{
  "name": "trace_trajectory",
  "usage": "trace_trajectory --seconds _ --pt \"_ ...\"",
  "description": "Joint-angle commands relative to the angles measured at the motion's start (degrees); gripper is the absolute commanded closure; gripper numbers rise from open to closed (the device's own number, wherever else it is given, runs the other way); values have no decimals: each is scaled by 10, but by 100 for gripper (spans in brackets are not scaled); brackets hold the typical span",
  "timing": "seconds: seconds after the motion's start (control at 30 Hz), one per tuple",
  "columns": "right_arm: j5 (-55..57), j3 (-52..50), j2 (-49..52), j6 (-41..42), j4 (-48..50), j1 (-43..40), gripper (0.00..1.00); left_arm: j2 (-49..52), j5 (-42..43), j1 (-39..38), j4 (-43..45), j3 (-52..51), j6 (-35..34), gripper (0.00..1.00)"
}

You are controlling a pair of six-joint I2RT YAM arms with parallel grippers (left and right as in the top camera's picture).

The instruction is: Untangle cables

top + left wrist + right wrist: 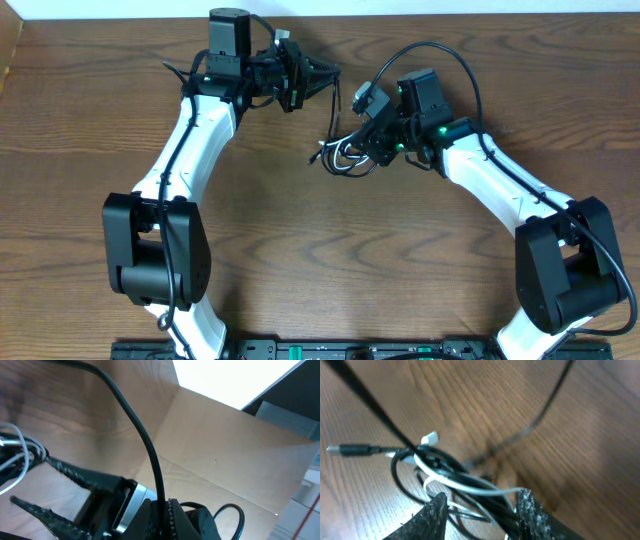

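Note:
The cables hang in one tangle point(345, 158) above the wood at mid-table. A thin white cable point(460, 485) loops through black coils point(399, 477), and a black plug end point(350, 450) sticks out to the left. My left gripper point(333, 72) hovers behind the tangle, shut on the black cable point(135, 425), which runs taut down into the bundle. My right gripper point(482, 510) is over the tangle with its fingers apart. The bundle lies loosely between them, closer to the right finger point(527, 510). In the left wrist view, those spread fingers point(65, 467) appear beside the white cable point(20, 455).
A thick black arm wire point(440, 48) arches over the right arm. The table's back edge point(450, 12) meets a white wall just behind both grippers. The two arm bases point(155, 250) point(565, 265) stand near the front corners.

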Motion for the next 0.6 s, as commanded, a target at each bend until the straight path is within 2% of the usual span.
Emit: trace_trajectory --seconds 0.0,0.57 --pt "-7 1 0 5 11 8 57 -5 27 0 1 -1 -18 92" --pt "-42 1 37 -42 43 21 53 -5 35 0 1 -1 -20 93"
